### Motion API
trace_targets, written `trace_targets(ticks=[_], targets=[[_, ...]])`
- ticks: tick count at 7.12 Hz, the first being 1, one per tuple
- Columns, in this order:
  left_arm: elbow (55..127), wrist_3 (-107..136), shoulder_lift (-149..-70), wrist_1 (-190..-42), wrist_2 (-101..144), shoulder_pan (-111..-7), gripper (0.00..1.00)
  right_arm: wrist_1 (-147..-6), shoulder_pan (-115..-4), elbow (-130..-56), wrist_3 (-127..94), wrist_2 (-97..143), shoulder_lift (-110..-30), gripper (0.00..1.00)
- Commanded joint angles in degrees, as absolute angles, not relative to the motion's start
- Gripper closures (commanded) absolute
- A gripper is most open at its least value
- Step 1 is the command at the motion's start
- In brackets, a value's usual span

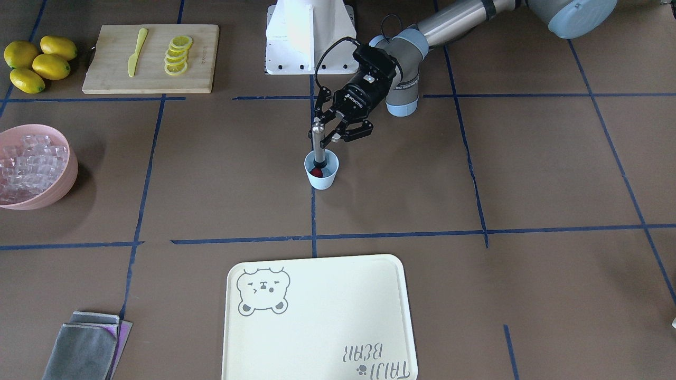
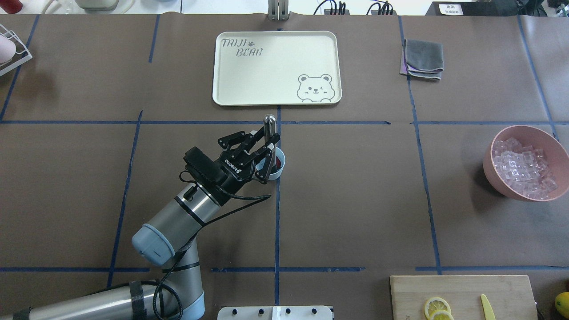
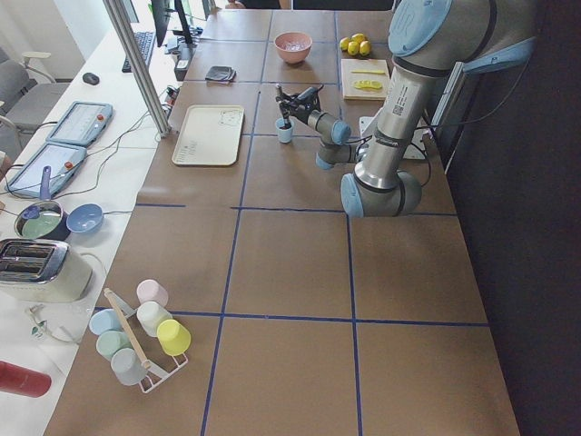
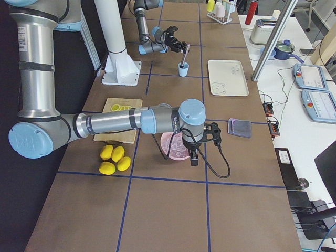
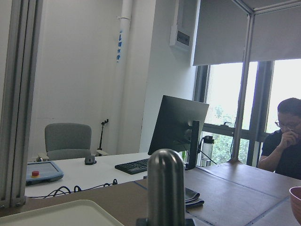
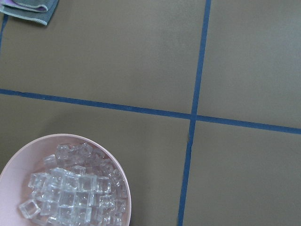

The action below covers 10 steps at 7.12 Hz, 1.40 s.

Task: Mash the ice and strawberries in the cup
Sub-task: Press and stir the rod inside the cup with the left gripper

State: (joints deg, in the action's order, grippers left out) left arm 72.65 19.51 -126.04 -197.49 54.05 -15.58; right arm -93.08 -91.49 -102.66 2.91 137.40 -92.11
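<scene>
We are at the mashing step, our left gripper [image 1: 323, 133] pinching the steel muddler [image 1: 317, 145] whose foot meets the strawberry [image 1: 316, 172] inside the cup [image 1: 321, 179] at mid-table; next we judge a steady downward press is needed, though the ice [image 1: 29, 163] sits in the pink bowl [image 1: 74, 170] beneath the right gripper [image 4: 193, 153], which is wide open

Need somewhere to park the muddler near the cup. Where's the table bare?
Bare table runs from the cup to the pink bowl, bordered by the tray on the far side and the cutting board near the robot's base. Crowded: the cup's other side, where the left gripper, shut on the muddler, and its arm lie.
</scene>
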Motion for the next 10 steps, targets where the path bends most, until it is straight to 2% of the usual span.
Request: trace_targets(ticks=[1,7,10], targets=[[72.42,19.51,-126.30,-197.49,54.14,-15.56,1.00,-93.08,-91.49,-102.66,2.90,137.37,-92.11,0.00],[73.73,19.60,-126.74,-197.49,53.97,-18.36,1.00,-93.08,-91.41,-102.66,2.90,137.11,-91.93,0.00],[81.01,19.95,-126.65,-195.48,53.96,-20.56,1.00,-92.99,-91.41,-102.74,2.99,136.93,-92.11,0.00]])
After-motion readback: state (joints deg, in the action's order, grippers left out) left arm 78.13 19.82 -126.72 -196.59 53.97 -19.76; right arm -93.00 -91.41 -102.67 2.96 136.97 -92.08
